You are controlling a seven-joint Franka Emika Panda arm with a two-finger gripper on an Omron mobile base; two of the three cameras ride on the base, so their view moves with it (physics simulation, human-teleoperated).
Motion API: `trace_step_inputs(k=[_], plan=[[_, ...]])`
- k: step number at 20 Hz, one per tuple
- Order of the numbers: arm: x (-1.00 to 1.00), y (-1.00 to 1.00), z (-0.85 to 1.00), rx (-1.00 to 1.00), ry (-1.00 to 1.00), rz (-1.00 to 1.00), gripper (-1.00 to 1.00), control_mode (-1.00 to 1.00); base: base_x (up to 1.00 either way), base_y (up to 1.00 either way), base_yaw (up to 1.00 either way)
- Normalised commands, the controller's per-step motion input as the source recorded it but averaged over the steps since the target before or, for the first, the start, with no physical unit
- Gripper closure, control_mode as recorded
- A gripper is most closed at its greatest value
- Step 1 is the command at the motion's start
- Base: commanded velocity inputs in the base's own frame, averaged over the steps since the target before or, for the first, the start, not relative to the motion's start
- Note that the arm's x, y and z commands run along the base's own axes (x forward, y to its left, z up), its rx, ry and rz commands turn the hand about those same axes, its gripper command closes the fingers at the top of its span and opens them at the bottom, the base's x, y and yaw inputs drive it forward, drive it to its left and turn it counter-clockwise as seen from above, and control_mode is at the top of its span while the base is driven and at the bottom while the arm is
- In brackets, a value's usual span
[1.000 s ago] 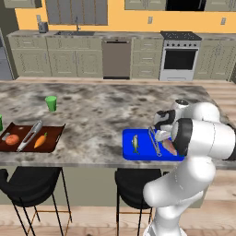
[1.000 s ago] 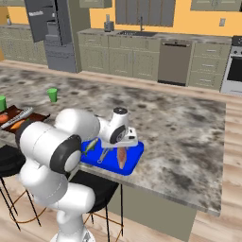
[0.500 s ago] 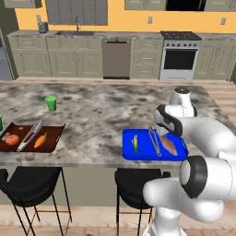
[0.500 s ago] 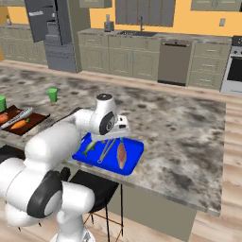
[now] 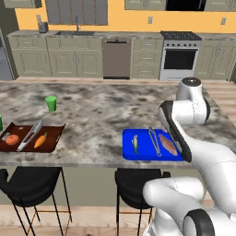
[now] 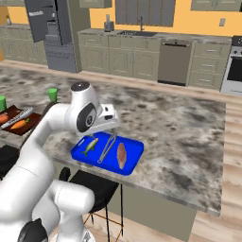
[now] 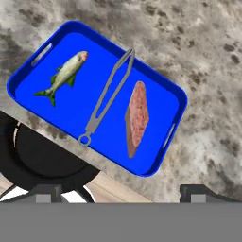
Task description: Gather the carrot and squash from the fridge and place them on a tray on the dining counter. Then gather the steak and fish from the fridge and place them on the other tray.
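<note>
While my tool [image 7: 121,193] hangs wide open, empty, fish [image 7: 64,75], tongs [image 7: 108,97], steak [image 7: 137,118] lie on blue tray [image 7: 163,156].

Both base views look forward and down over the tabletop [image 5: 101,115] from behind the arm, one from each side, sharing the blue tray [image 5: 138,154] at lower centre. The hand view looks steeply down, close onto that tray [image 7: 156,163], which spans the frame's upper half.

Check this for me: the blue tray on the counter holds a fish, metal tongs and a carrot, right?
Not quite. The blue rectangular tray holds the green fish, the grey metal tongs and a reddish-brown steak, not a carrot, as the hand view shows.
</note>
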Motion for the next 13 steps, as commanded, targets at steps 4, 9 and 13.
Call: trace_step_inputs(k=[4,9,13], plan=[[-0.68,0.17,0.83,-0.05,-0.1,0.03,-1.0,-1.0,0.0,0.0,0.0],[-0.74,0.22,0.68,-0.07,-0.13,0.02,-1.0,-1.0,0.0,0.0,0.0],[-0.76,0.21,0.56,-0.08,-0.14,0.0,-1.0,-1.0,0.0,0.0,0.0]])
